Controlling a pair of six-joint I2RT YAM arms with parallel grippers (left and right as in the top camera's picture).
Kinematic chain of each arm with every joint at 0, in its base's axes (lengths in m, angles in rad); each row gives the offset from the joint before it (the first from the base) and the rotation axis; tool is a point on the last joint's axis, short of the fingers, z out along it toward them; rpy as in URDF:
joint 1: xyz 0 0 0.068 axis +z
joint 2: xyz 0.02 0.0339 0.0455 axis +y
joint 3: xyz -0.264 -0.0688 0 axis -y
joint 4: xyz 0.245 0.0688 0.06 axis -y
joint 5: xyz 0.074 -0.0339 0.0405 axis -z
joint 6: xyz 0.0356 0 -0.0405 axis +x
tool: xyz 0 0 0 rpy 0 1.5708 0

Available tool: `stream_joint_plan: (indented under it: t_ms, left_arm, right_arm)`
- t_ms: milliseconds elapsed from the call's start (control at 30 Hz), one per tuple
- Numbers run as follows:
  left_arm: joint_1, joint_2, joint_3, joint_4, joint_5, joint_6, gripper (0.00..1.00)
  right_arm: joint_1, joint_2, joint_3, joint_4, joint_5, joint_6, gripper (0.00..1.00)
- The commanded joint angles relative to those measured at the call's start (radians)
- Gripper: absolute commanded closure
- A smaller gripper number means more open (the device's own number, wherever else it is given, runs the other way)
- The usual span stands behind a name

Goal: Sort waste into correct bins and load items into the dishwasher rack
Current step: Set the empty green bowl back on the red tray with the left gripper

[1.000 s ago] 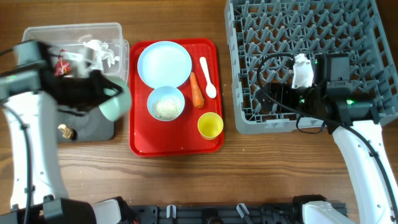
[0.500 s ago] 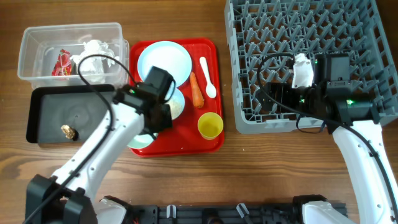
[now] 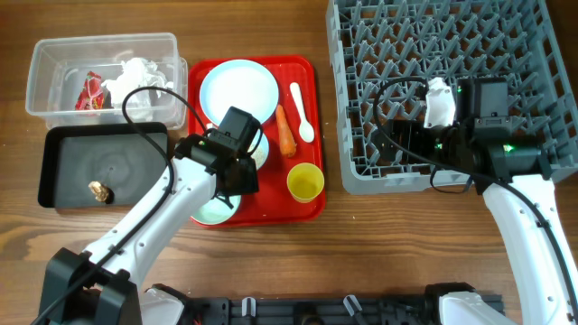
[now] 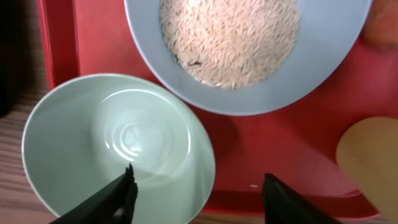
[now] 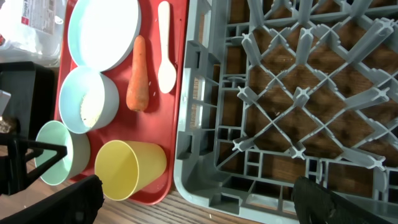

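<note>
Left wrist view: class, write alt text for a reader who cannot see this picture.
An empty light green bowl sits at the corner of a red tray, with the open left gripper hovering above its rim. Above it a pale blue bowl holds white rice, and a yellow cup shows at the right.

The red tray (image 3: pixel 280 206) holds a pale blue plate (image 3: pixel 238 92), orange carrot (image 3: pixel 285 132), white spoon (image 3: pixel 302 110), yellow cup (image 3: pixel 305 182) and a pale blue bowl (image 4: pixel 305 71) of white rice (image 4: pixel 230 37). The mint-green bowl (image 4: pixel 93 137) is plain. Grey rack (image 3: pixel 433 36) at the brown grained desk's (image 3: pixel 397 262) right edge; black tub (image 3: pixel 90 162) at its left.
</note>
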Motion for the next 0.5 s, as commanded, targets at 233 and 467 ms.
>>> stream_joint_plan:
  t_ms: [233, 467]
  left_arm:
    - [-0.004, 0.054, 0.077, 0.218, 0.076, 0.615, 0.2]
    - [-0.014, 0.246, 0.077, 0.257, 0.077, 0.711, 0.37]
  right_arm:
    - [-0.003, 0.008, -0.004, 0.002, 0.011, 0.012, 0.0]
    - [-0.003, 0.008, -0.004, -0.001, 0.011, 0.013, 0.0]
